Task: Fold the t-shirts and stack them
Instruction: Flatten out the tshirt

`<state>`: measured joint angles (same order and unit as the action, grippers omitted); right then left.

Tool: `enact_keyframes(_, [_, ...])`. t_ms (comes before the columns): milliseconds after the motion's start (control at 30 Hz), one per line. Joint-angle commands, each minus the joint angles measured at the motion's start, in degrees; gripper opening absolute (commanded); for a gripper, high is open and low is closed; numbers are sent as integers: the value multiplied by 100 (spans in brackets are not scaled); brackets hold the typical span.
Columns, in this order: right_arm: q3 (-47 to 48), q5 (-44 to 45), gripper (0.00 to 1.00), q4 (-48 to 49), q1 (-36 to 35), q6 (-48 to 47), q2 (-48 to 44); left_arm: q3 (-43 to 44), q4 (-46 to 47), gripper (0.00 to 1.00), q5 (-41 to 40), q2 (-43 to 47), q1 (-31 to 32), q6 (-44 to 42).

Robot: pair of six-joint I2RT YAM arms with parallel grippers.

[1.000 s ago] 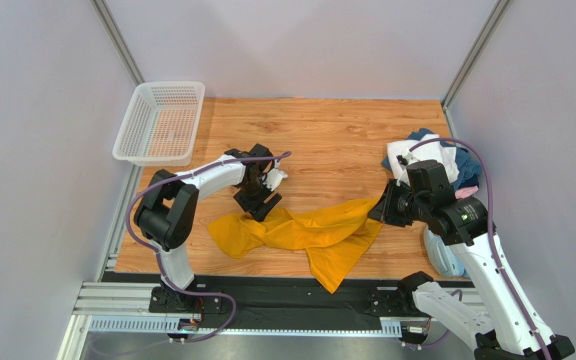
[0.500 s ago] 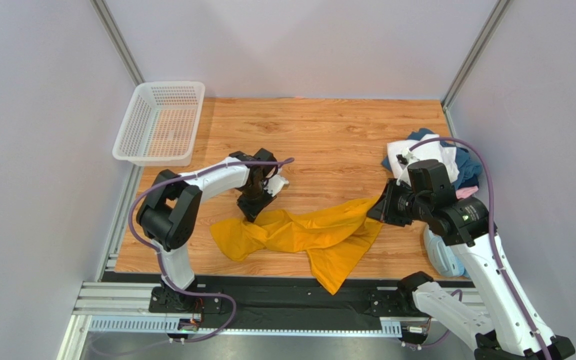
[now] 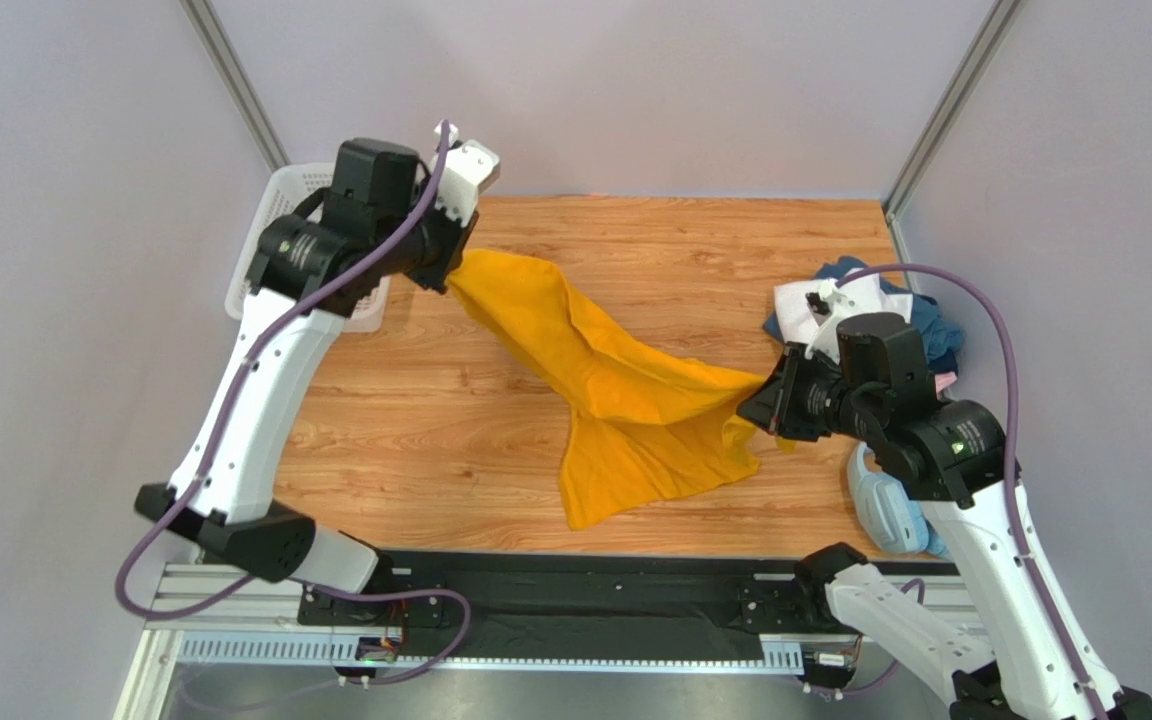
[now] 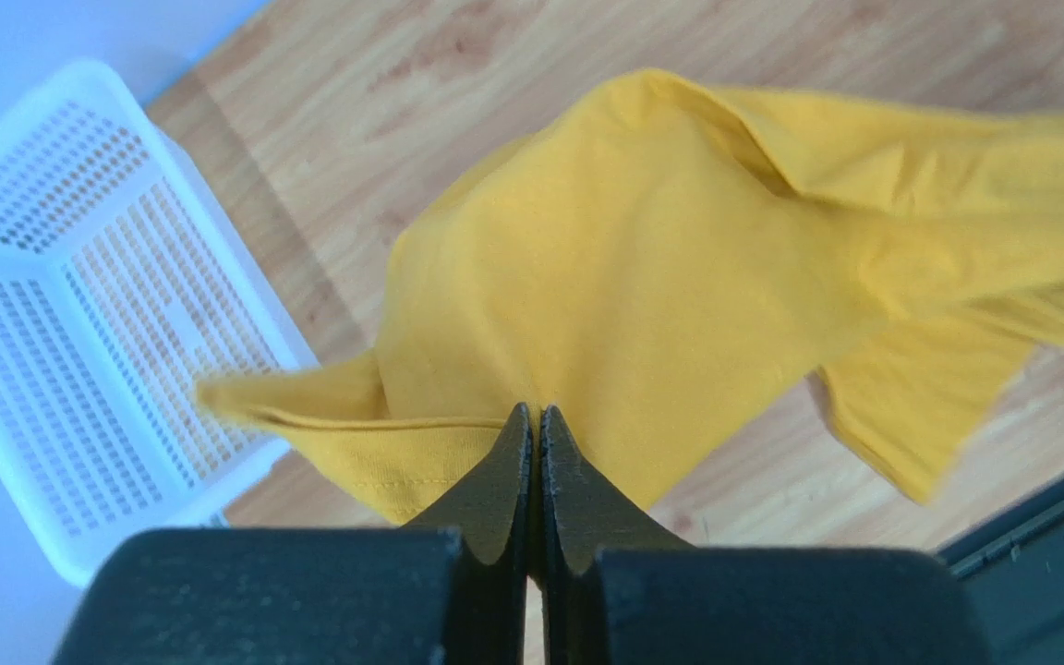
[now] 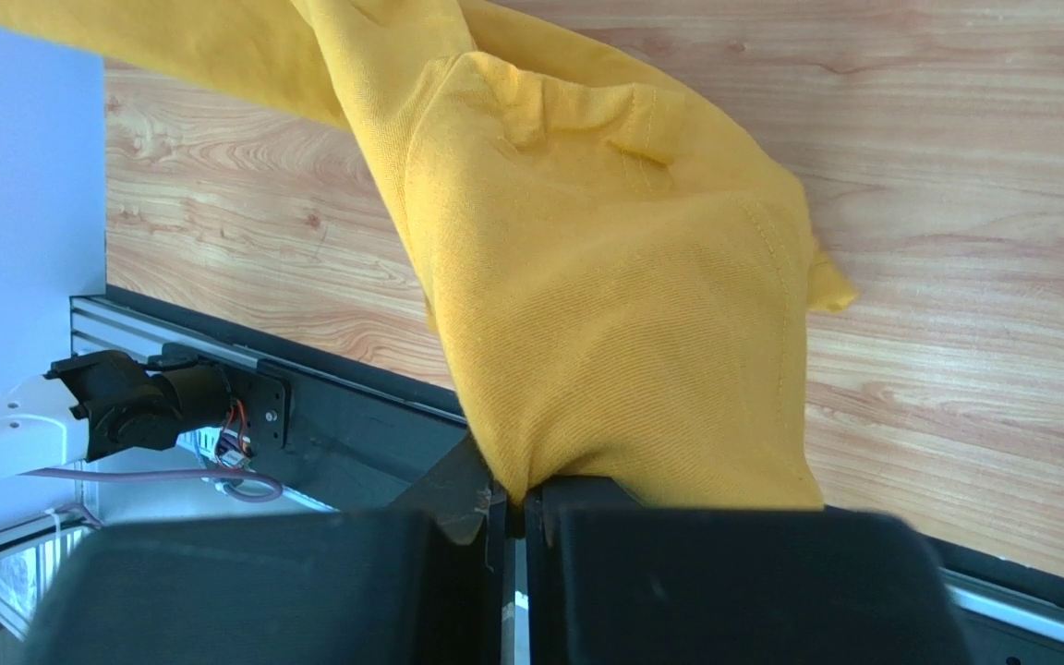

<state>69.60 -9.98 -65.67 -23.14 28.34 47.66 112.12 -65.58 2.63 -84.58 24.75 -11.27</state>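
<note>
The mustard-yellow t-shirt (image 3: 612, 393) hangs stretched above the table between my two grippers. High at the back left, my left gripper (image 3: 455, 278) is shut on its hem; in the left wrist view the yellow t-shirt (image 4: 663, 277) spreads away from the closed left gripper (image 4: 538, 413). Well above the table at the right, my right gripper (image 3: 767, 416) is shut on the other end, where the t-shirt (image 5: 621, 319) bunches into the right gripper (image 5: 514, 488). The shirt's lower part trails on the wood. A pile of white, dark blue and pink t-shirts (image 3: 875, 315) lies at the right edge.
A white mesh basket (image 3: 285, 240) stands at the back left, partly behind my left arm, and shows as the basket (image 4: 52, 305) in the left wrist view. Light-blue headphones (image 3: 883, 510) lie beside the right arm. Grey walls close in three sides.
My left gripper shut on the yellow shirt's end near the table and swung it up and back to the left. The shirt now hangs stretched in the air; the right gripper kept its hold.
</note>
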Motion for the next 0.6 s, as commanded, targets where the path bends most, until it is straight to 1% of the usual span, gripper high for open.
enact_keyframes(0, [439, 162, 0, 178, -16, -214, -178, -962, -456, 0, -193, 371, -32, -77])
enact_keyframes(33, [562, 311, 0, 108, -16, -328, -152, -1268, -377, 0, -167, 476, -119, -69])
enact_keyframes(100, [1001, 443, 0, 37, -16, -434, -82, -1533, -385, 0, -70, 705, -216, -60])
enact_keyframes(167, [1439, 549, 0, 10, -7, -557, 15, -1605, -472, 0, 96, 819, -304, -51])
enact_keyframes(233, [1687, 663, 0, -112, -7, -601, 260, -1649, -779, 0, 307, 855, -304, -103])
enact_keyframes(267, [1801, 681, 0, -156, -15, -619, 340, -1640, -946, 0, 682, 820, -304, -191])
enact_keyframes(300, [1924, 681, 0, -174, -7, -619, 480, -1614, -1313, 0, 869, 794, -304, -270])
enact_keyframes(333, [1951, 681, 0, -157, -7, -610, 533, -1640, -1465, 0, 1018, 759, -304, -436])
enact_keyframes(367, [1943, 681, 0, -148, -7, -584, 569, -1701, -1605, 0, 1403, 758, -304, -577])
enact_keyframes(400, [1899, 638, 0, -96, -7, -558, 604, -1876, -1946, 2, 1676, 758, -304, -744])
enact_keyframes(433, [1864, 629, 0, -86, -7, -540, 639, -1991, -2141, 4, 1992, 758, -304, -1215])
enact_keyframes(467, [1846, 620, 0, -78, 2, -531, 665, -2096, -2334, 7, 2570, 750, -304, -1437])
enact_keyframes(500, [1803, 620, 0, -60, -7, -514, 683, -2289, -2389, 7, 2706, 758, -304, -1553])
enact_keyframes(533, [1768, 637, 0, -43, -7, -513, 709, -2378, -2119, 1, 2612, 784, -304, -1180])
enact_keyframes(567, [1758, 637, 0, -16, 2, -513, 727, -2439, -1777, 0, 1897, 802, -304, -932])
